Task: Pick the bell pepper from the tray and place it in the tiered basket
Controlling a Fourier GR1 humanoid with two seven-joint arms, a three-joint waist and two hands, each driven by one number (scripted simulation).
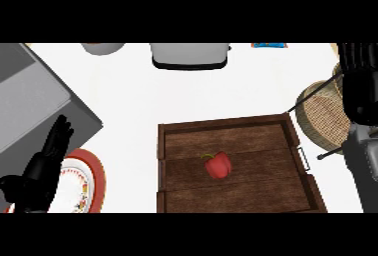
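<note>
Bell pepper (218, 165) in tray (221, 131) (mid-floor), left hand (46, 160) well apart

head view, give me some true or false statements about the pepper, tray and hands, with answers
1. The red bell pepper lies in the wooden tray. True.
2. The left hand is curled round the pepper. False: it is open at the view's left, over a red-rimmed plate, away from the pepper.
3. The tiered basket stands to the right of the tray. True.
4. The pepper already sits in the basket. False: it is on the tray's floor, untouched.
5. The right hand hangs at the view's right edge, over the basket. True.
6. The plate sits inside the tray. False: it lies on the counter to the tray's left.
</note>
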